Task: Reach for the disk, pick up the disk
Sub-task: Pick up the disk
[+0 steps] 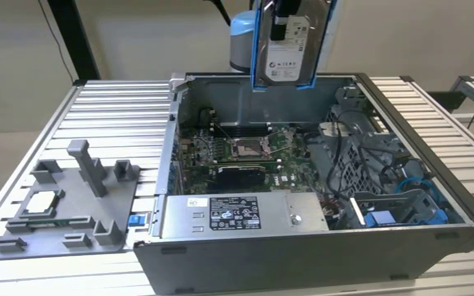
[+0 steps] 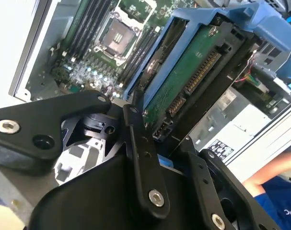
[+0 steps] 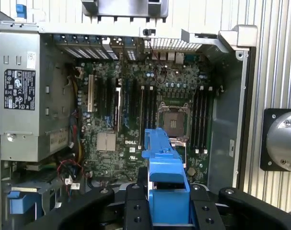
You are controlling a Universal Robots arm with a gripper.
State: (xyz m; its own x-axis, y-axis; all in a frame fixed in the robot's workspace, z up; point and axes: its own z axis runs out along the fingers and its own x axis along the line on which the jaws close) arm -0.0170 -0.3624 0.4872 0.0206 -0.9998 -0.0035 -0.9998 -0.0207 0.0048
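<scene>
The disk (image 1: 295, 58), silver with a white label and blue side rails, hangs upright in the air above the back wall of the open computer case (image 1: 434, 185). My gripper (image 1: 285, 21) comes down from above and is shut on it. In the second wrist view the disk (image 2: 188, 72) shows its green circuit board and connector, clamped between the black fingers (image 2: 141, 143) of the gripper (image 2: 167, 143). In the first wrist view the disk's blue rail (image 3: 165, 175) sticks out from the gripper (image 3: 168, 208), high over the motherboard (image 3: 135, 120).
Inside the case lie the motherboard (image 1: 237, 154), a long grey stickered box (image 1: 241, 213) and a blue drive cage (image 1: 402, 206). A grey fixture (image 1: 64, 203) with a small square silver chip (image 1: 39, 202) sits at the exterior view's left. A blue sleeve (image 2: 274, 196) shows beside the case.
</scene>
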